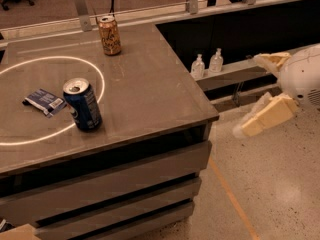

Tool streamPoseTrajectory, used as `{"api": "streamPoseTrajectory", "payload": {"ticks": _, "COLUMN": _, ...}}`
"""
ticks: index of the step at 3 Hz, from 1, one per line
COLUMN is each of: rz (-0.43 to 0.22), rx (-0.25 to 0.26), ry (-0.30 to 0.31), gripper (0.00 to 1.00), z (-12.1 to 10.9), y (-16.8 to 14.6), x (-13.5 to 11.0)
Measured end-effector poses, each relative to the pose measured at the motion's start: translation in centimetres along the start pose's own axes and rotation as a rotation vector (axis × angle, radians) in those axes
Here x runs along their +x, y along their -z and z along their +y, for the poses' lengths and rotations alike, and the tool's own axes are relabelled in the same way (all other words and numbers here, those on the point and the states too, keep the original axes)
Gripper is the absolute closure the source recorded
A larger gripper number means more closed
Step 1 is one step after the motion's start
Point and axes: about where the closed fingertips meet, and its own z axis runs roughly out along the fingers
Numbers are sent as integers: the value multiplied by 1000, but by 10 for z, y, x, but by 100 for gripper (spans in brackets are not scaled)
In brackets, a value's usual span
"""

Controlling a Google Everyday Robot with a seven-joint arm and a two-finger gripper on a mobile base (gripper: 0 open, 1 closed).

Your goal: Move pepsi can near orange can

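The pepsi can [82, 104], dark blue with a silver open top, stands upright on the grey table [150, 94], on the edge of a white ring of light. The orange can [109, 35], tan-orange with dark script, stands upright near the table's far edge, well apart from the blue can. My gripper [252, 95] is off the table to the right, over the floor, with its pale yellow fingers [267, 116] spread apart and nothing between them.
A small blue packet [44, 102] lies flat on the table just left of the pepsi can. Two small clear bottles [207, 64] stand on a low ledge right of the table. A railing with posts [80, 9] runs behind the table.
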Motion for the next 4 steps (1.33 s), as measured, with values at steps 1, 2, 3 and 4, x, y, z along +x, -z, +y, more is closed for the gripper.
{"api": "streamPoseTrajectory", "payload": {"ticks": 1, "rz": -106, "rx": 42, "ry": -19, "gripper": 0, "z": -7, "y": 1, "x": -27}}
{"api": "streamPoseTrajectory", "payload": {"ticks": 2, "rz": -104, "rx": 38, "ry": -21, "gripper": 0, "z": -6, "y": 1, "x": -27}}
{"api": "streamPoseTrajectory", "payload": {"ticks": 3, "rz": -166, "rx": -19, "ry": -17, "gripper": 0, "z": 4, "y": -15, "x": -42}}
{"api": "streamPoseTrajectory", "payload": {"ticks": 4, "rz": -270, "rx": -103, "ry": 14, "gripper": 0, "z": 15, "y": -42, "x": -69}}
